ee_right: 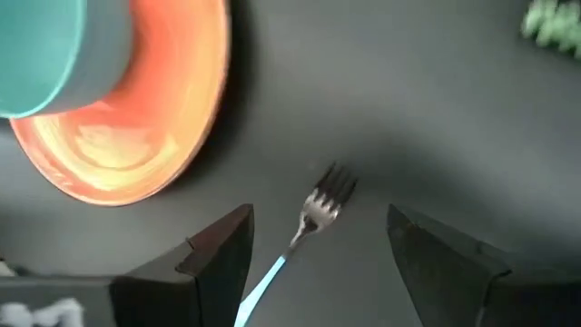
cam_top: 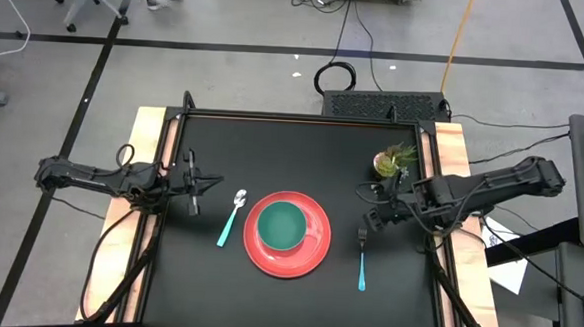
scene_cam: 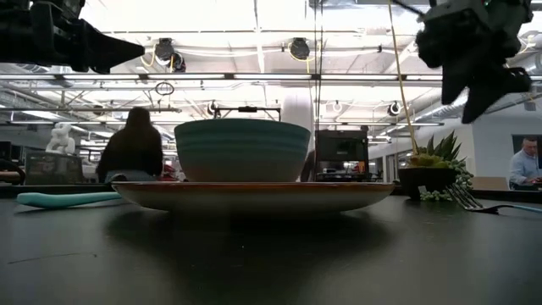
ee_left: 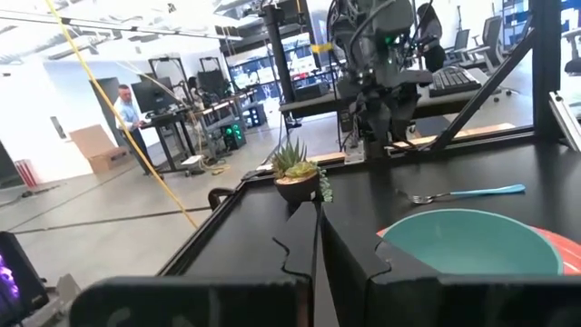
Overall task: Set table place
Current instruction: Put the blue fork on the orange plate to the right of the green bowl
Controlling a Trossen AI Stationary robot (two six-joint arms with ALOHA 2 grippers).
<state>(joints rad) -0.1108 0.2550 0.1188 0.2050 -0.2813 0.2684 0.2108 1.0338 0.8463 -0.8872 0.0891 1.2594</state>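
Note:
The red plate [cam_top: 312, 253] lies flat at the table's middle, and the teal bowl [cam_top: 283, 226] stands on it. The mint-handled spoon [cam_top: 231, 218] lies on the table left of the plate. The blue-handled fork [cam_top: 362, 257] lies right of the plate, tines toward the far edge. My right gripper [cam_top: 369, 220] hangs open above the fork's tines [ee_right: 325, 202], one finger on each side, well clear of the table in the low view [scene_cam: 478, 80]. My left gripper [cam_top: 206, 184] is shut and hovers left of the spoon, raised off the table [scene_cam: 102, 49].
A small potted green plant [cam_top: 394, 162] stands on the table near the far right corner, just beyond my right gripper. Light wooden strips [cam_top: 137, 165] run along the table's left and right sides. People work at desks in the room behind [scene_cam: 133, 144].

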